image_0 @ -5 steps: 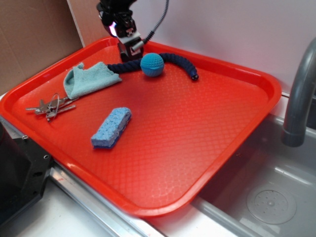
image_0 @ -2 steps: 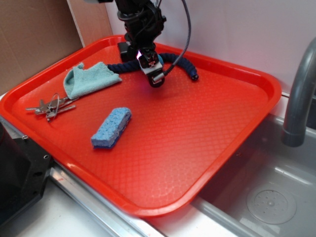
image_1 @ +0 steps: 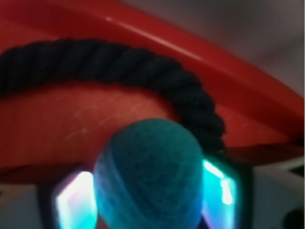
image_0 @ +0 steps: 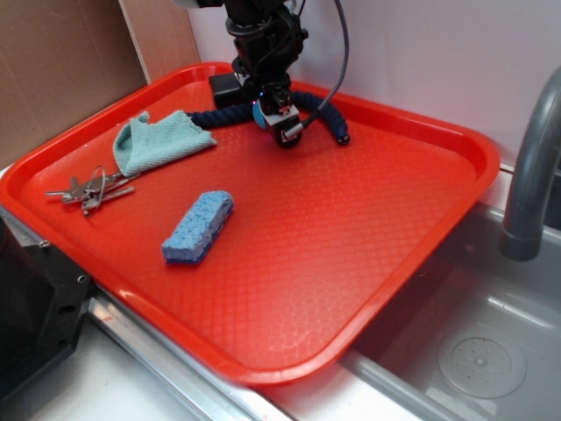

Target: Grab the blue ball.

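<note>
Looking down our wrist view, we see the blue ball (image_1: pixel 148 177) sitting between the claw (image_0: pixel 279 121) fingers (image_1: pixel 75 200), which flank it on both sides; whether they press it we cannot tell; the dark rope (image_1: pixel 119 64) curves just beyond, on the red tray (image_0: pixel 351 228).

Kitchen counter: sink (image_0: pixel 478 351) and faucet (image_0: pixel 530 167).

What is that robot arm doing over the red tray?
It is going after the blue ball. The gripper is down at the back of the red tray, and the ball sits between its glowing fingers, right beside the dark rope. Whether they are squeezing it yet is hard to tell.
</note>
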`<state>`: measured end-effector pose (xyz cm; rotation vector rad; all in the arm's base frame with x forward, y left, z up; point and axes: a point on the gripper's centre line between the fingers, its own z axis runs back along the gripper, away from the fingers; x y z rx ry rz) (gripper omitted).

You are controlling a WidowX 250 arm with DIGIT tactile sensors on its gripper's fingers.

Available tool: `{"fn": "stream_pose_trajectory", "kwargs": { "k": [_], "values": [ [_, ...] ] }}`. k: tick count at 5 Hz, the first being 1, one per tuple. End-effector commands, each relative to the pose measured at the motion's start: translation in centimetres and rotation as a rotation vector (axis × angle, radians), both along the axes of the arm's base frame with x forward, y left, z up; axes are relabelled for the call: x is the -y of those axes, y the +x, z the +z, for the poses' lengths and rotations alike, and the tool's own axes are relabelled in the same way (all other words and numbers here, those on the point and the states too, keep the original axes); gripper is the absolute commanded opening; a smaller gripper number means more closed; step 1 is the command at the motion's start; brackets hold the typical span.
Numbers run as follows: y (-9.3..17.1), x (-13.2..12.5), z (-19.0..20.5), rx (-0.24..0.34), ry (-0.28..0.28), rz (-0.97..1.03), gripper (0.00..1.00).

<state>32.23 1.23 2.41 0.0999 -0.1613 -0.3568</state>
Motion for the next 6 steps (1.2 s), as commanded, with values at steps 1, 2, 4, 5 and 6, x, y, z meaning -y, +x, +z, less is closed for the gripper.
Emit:
{"fn": "stream_pose_trajectory", "kwargs": {
  "k": [1, 2, 4, 5, 6],
  "values": [
    [-0.2, -0.2, 3.4, 0.014, 0.015, 0.101, 0.0],
    [-4.7, -0.8, 8.4, -0.003, -0.049, 0.219, 0.0],
    [-12.1, 2.0, 18.5, -0.206, -0.124, 0.582, 0.0],
    [-13.3, 1.6, 19.5, -0.13, -0.138, 0.553, 0.0],
    [-12.7, 0.4, 19.2, -0.057, -0.113, 0.544, 0.0]
  ]
}}
